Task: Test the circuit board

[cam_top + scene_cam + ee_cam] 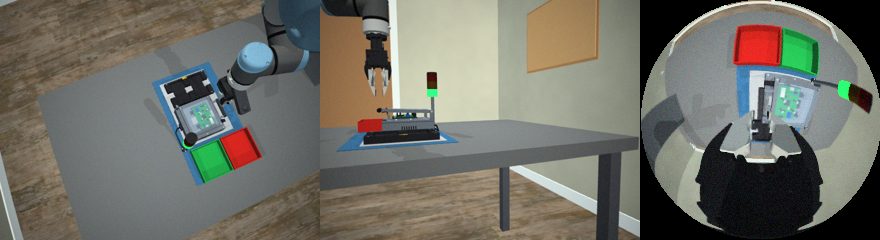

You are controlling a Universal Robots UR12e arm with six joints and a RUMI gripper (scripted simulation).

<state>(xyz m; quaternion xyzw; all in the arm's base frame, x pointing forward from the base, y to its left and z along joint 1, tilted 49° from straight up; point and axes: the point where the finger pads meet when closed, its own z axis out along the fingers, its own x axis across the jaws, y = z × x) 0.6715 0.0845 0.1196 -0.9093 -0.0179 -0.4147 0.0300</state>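
Note:
The green circuit board point(204, 116) lies flat in the tester point(200, 118) under the closed clear lid point(405, 110). It also shows in the wrist view point(789, 102). The signal light point(431, 92) glows green; from above it stands at the tester's corner point(189, 141). My gripper point(378, 94) hangs well above the tester's handle side point(219, 108), fingers a little apart and empty. In the wrist view the fingertips frame the lid's handle edge.
The black tray point(189, 87) sits empty beside the tester on the blue mat. The green bin point(211, 160) and red bin point(240, 147) stand side by side past the tester; both look empty. They also show in the wrist view: the green bin point(799, 51) and the red bin point(758, 46).

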